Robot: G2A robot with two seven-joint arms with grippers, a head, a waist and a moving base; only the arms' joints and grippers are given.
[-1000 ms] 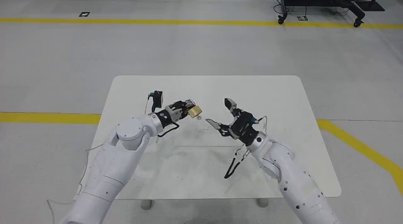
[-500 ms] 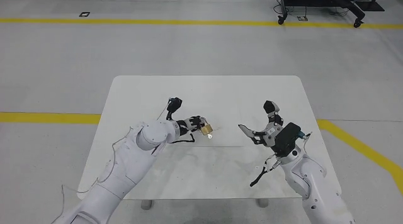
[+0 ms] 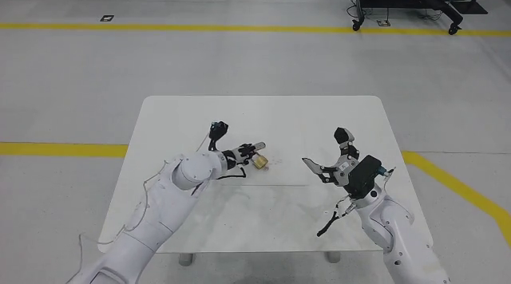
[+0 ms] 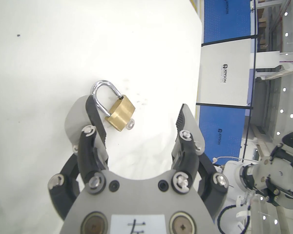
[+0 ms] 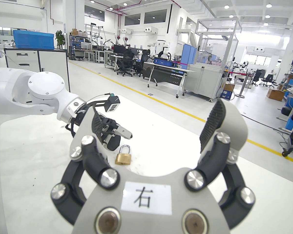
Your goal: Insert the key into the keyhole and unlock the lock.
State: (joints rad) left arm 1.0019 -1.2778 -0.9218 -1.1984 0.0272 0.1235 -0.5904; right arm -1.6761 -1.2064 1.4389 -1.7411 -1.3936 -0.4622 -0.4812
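Note:
A small brass padlock with a silver shackle lies on the white table, just left of the middle. A silvery key head sticks out of its base. My left gripper is open just behind the lock, and one finger sits against the shackle. The top view shows the padlock lying just off the left gripper. My right gripper is open and holds nothing, a short way right of the lock. From the right wrist, the padlock lies below the left gripper.
The table's right edge is close to my right arm. A black cable hangs off the right forearm. The farther yellow floor line and the rolling carts are well away from the table.
The left gripper carried the padlock from mid-air down to the table and opened, letting it go. The right gripper pulled back to the right, then stayed still.

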